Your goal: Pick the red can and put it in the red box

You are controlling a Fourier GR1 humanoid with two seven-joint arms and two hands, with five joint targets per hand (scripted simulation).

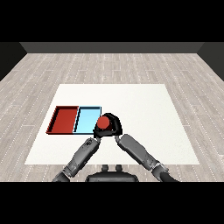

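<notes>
The white desk (144, 109) spreads wide, with open surface to the right and far side and a narrower strip along its left edge. The red tray (64, 120) and the light blue tray (86, 120) lie side by side, touching, near the desk's left edge. Two grey forearms come in from the near corners and meet just right of the light blue tray's near right corner. The right hand (114, 127) has its fingers curled round the red can (104, 123), which sits at that corner, its red top showing. The left hand (97, 132) lies beside the can's near left; whether its fingers are apart or together I cannot tell.
</notes>
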